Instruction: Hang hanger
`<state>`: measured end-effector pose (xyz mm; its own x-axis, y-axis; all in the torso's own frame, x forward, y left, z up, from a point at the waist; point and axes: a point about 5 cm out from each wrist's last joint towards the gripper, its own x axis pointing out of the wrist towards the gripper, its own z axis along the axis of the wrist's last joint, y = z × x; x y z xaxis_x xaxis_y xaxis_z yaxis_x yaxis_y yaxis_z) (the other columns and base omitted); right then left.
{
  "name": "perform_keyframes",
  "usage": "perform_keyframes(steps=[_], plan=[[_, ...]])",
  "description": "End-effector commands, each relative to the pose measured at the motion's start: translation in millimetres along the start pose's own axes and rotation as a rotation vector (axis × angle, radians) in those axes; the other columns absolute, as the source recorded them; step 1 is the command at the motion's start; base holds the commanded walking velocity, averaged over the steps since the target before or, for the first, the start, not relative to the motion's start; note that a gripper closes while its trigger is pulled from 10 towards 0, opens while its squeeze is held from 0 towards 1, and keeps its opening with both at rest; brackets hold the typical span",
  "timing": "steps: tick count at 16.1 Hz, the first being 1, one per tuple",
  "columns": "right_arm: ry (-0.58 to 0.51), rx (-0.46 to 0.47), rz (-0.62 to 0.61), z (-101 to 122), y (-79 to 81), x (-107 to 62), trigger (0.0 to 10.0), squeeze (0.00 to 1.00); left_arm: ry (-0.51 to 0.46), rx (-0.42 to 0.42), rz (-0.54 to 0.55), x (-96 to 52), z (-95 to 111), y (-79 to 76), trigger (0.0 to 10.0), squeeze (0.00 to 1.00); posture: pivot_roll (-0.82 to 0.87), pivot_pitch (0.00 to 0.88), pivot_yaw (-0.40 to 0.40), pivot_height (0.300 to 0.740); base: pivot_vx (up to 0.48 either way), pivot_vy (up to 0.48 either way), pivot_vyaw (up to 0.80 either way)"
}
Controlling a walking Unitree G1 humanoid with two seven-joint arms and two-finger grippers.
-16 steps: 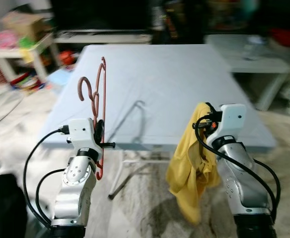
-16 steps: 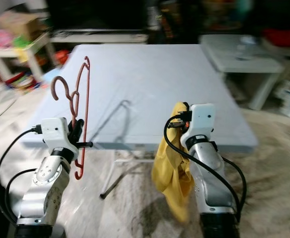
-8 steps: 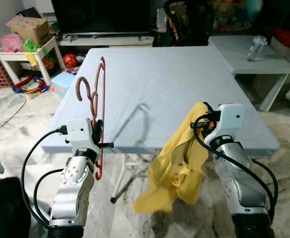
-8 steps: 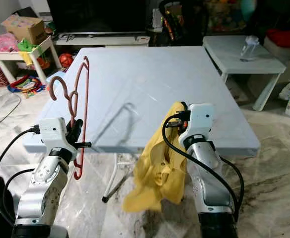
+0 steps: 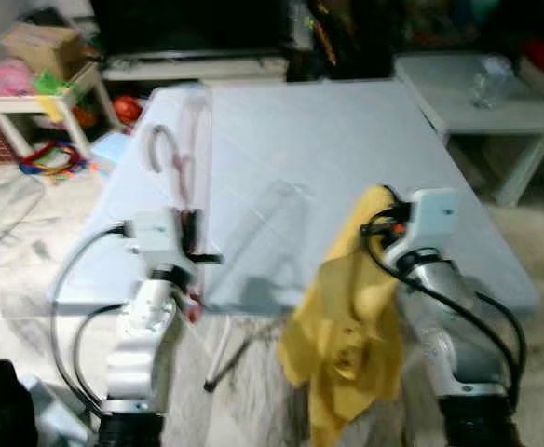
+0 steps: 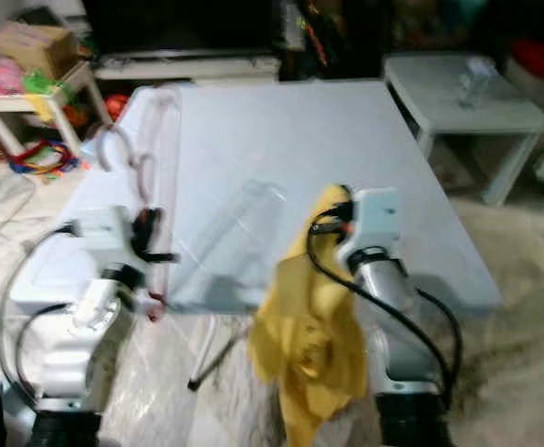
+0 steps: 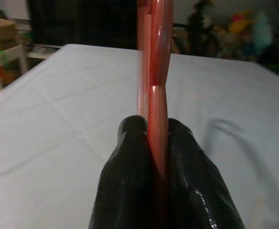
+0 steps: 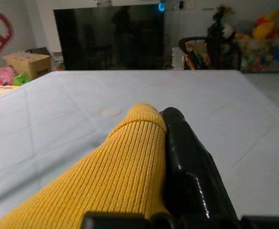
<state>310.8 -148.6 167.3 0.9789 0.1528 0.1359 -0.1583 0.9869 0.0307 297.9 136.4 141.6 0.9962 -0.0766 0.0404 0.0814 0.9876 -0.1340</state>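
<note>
1. My left hand [image 7: 155,143] is clamped on the red hanger [image 7: 154,57], holding it upright above the near edge of the pale blue worktop [image 5: 346,149].
2. My right hand [image 8: 173,129] grips a yellow ribbed garment [image 5: 346,326] that dangles past the worktop's edge.

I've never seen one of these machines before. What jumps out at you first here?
The bright yellow shirt dangling from the right tool, at the near edge of the pale blue table. On the other side, the left tool pinches a red hanger upright, hook raised above the tabletop.
</note>
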Motion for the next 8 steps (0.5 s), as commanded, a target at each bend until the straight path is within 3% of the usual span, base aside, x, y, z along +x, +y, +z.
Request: perform_keyframes(steps=[1,3,8], plan=[[-0.061,0.000,0.045,11.2,11.1,4.7,10.0,0.00,0.000,0.021,0.057,-1.5,1.2,14.1,10.0,0.00,-0.01,0.016,0.004,0.740,0.360,0.000,0.00],[-0.047,0.000,0.044,7.0,10.0,3.9,10.0,0.00,0.005,0.020,0.060,-1.9,-0.4,14.2,10.0,0.00,-0.01,0.017,0.003,0.740,0.362,0.000,0.00],[-0.042,0.006,0.050,5.4,10.2,2.7,10.0,0.00,0.011,0.022,0.070,-3.3,-1.7,14.2,10.0,0.00,-0.01,0.020,0.003,0.740,0.312,0.292,0.00]])
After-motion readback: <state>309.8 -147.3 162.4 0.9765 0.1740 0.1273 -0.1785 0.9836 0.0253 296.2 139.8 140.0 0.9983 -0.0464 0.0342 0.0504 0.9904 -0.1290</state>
